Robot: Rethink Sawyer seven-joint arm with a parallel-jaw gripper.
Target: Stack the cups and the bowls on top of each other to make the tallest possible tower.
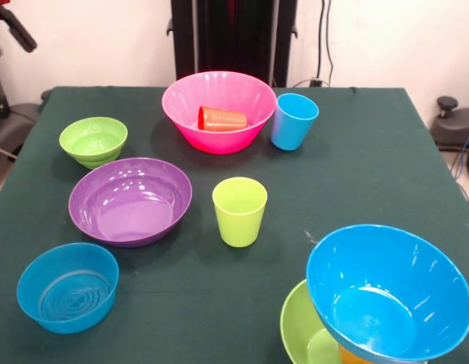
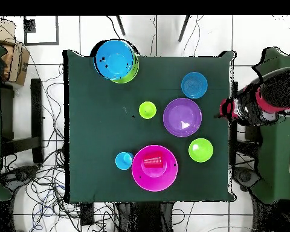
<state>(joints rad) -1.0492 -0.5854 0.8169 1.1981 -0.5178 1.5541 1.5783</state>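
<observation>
The tower stands at the table's near right corner: a large blue bowl (image 1: 390, 292) sits tilted on an orange cup (image 1: 352, 356) inside a large lime green bowl (image 1: 299, 330). It also shows in the overhead view (image 2: 115, 58). A red cup (image 1: 223, 118) lies on its side in the large pink bowl (image 1: 219, 140). A light blue cup (image 1: 294, 121) stands beside that bowl. A lime green cup (image 1: 240, 211) stands mid-table. The purple bowl (image 1: 130, 201), small lime green bowl (image 1: 93, 140) and small blue bowl (image 1: 67, 288) sit apart on the left. The red and black arm (image 2: 262, 99) is off the table's side.
The table has a dark green cloth (image 1: 356, 182). A black stand (image 1: 234, 38) stands behind the pink bowl. Cables lie on the floor around the table (image 2: 45, 181). Dark chairs or stands flank the table's sides (image 2: 2, 121).
</observation>
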